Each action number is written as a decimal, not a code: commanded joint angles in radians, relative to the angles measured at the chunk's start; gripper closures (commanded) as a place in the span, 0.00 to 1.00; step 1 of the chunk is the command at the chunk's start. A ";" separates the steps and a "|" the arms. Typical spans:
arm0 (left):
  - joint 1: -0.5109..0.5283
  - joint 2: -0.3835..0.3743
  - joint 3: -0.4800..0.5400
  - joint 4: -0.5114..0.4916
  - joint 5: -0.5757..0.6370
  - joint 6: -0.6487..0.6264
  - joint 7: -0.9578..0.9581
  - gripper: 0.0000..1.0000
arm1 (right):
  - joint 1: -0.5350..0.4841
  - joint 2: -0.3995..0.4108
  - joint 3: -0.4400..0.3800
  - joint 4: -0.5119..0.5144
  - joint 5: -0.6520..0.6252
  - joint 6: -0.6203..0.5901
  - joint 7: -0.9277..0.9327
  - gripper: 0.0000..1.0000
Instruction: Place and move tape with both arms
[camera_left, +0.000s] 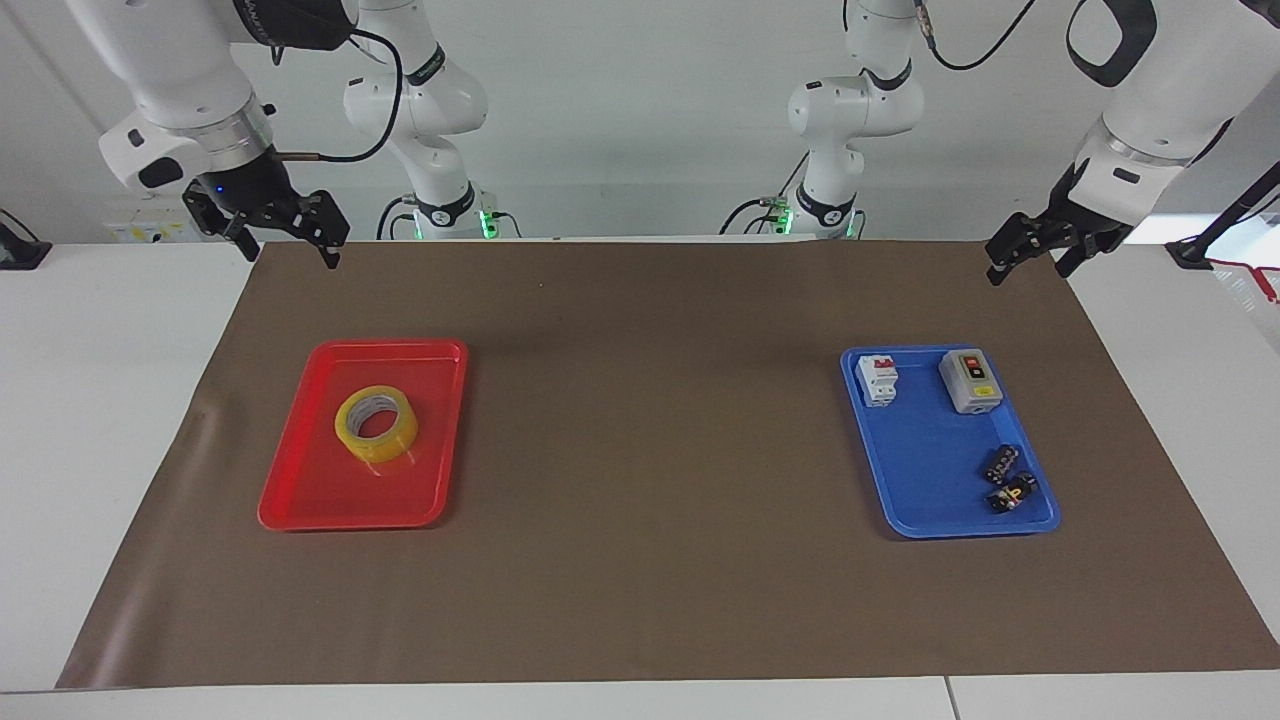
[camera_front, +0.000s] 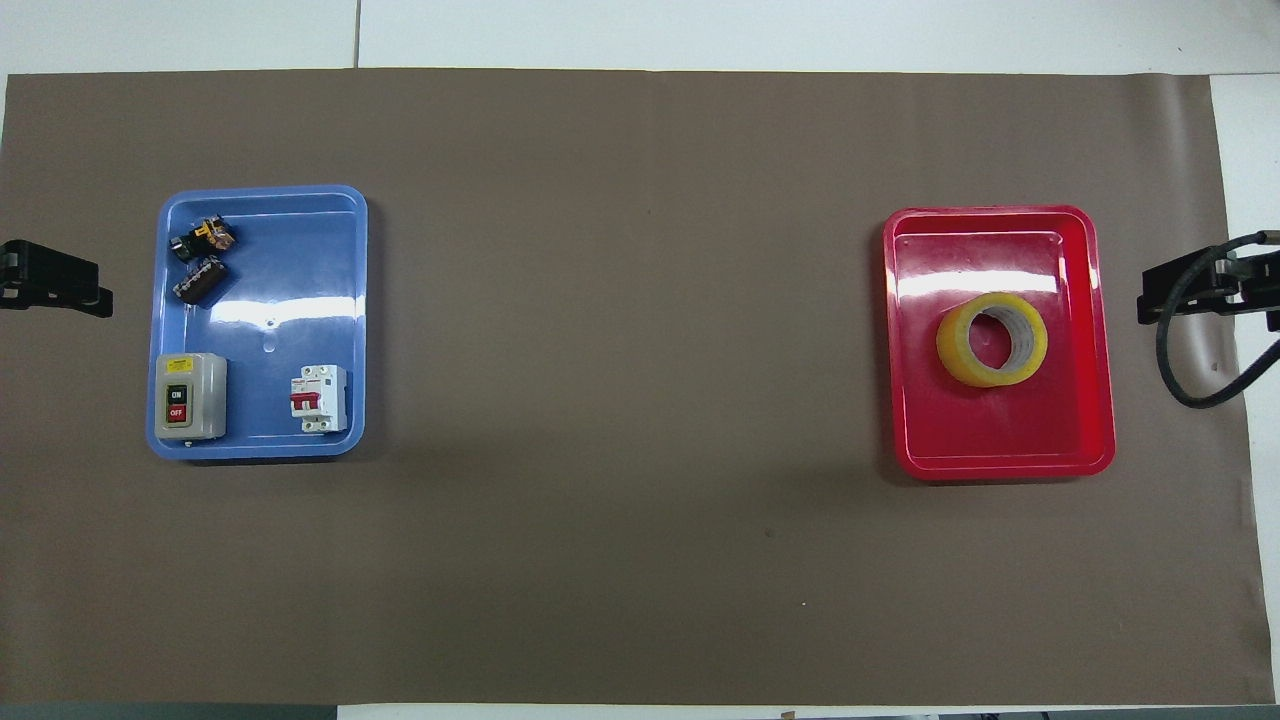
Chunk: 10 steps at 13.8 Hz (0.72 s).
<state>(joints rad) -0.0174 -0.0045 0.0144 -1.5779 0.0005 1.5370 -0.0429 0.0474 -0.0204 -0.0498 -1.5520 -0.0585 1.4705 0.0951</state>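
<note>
While both arms wait at the robots' edge of the brown paper mat (camera_left: 650, 450), start with the facing view. The translucent yellow ring of packing tape (camera_left: 380, 450) lies flat in the shallow red plastic tray (camera_left: 300, 440), toward the right arm's end of the table, and nothing else is in that tray. The right gripper (camera_left: 285, 245) hangs over the mat's corner with its fingers spread and empty. The left gripper (camera_left: 1030, 262) does the same over the other corner on the robots' side.

Expect the roll to be light and stiff, with a slick outer wrap. You would probably do best to pinch across the wall, one finger down the whitish core and one outside. The low tray rim should not get in the way.

The blue plastic tray (camera_left: 930, 470), toward the left arm's end, holds a grey switch box (camera_left: 970, 381) and a white circuit breaker (camera_left: 878, 380) nearer the robots. Two small dark parts (camera_left: 1003, 463) lie farther out.

Seen from overhead, the tape (camera_front: 950, 350) sits near the red tray's (camera_front: 1000, 430) middle, clear of every wall. The blue tray's (camera_front: 280, 300) two small dark parts lie right up against each other. Only the tips of the right gripper (camera_front: 1185, 285) and left gripper (camera_front: 60, 285) show at the view's side edges.
</note>
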 joint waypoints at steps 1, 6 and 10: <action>0.005 -0.025 0.001 -0.028 -0.023 0.008 0.009 0.00 | -0.003 0.020 0.008 0.044 0.012 -0.027 -0.018 0.00; 0.005 -0.025 0.001 -0.028 -0.023 0.008 0.009 0.00 | -0.008 0.022 0.018 0.044 0.043 -0.018 -0.018 0.00; 0.007 -0.025 0.001 -0.028 -0.023 0.008 0.009 0.00 | -0.006 0.020 0.018 0.043 0.031 -0.021 -0.021 0.00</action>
<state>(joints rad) -0.0174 -0.0045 0.0144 -1.5779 0.0005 1.5370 -0.0429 0.0480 -0.0156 -0.0341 -1.5363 -0.0380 1.4656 0.0947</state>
